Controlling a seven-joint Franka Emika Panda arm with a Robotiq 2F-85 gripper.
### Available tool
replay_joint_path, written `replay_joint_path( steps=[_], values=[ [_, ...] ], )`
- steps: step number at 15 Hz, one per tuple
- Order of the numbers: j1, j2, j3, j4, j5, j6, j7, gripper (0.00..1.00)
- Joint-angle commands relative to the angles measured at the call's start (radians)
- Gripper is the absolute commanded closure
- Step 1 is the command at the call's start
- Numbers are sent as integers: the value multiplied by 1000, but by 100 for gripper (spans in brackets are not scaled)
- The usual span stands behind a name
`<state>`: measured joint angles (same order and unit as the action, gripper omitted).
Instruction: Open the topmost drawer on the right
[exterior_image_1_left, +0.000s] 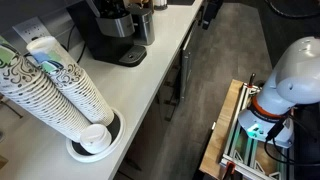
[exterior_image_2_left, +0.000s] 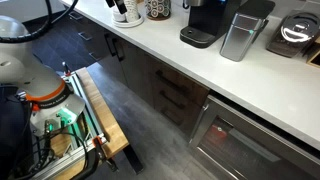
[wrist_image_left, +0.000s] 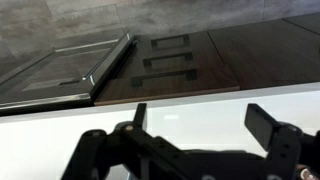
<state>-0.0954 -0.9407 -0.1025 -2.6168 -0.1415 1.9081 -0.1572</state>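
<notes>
Evidently the shallow dark brown topmost drawer (wrist_image_left: 165, 92) sits shut, just under the front edge of the white countertop (exterior_image_2_left: 160, 38) (two similar drawers stacked below). The black two-finger gripper (wrist_image_left: 200, 113) hangs spread and empty, well apart, likely lining up on its bar handle.

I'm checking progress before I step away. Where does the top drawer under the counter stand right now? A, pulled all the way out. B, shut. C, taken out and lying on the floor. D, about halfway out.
B: in the wrist view the top drawer sits flush with the other drawers, and the gripper, jaws apart, is not touching it.
</notes>
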Motion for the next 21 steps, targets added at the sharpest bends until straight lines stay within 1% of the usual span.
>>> replay_joint_path(
  steps=[1,18,19,21],
  values=[
    [9,0,-6,3,-6,-4,6,0],
    [9,0,-6,3,-6,-4,6,0],
    [6,14,-26,-12,7,20,8,0],
    [13,36,-88,-51,64,89,5,0]
  ],
)
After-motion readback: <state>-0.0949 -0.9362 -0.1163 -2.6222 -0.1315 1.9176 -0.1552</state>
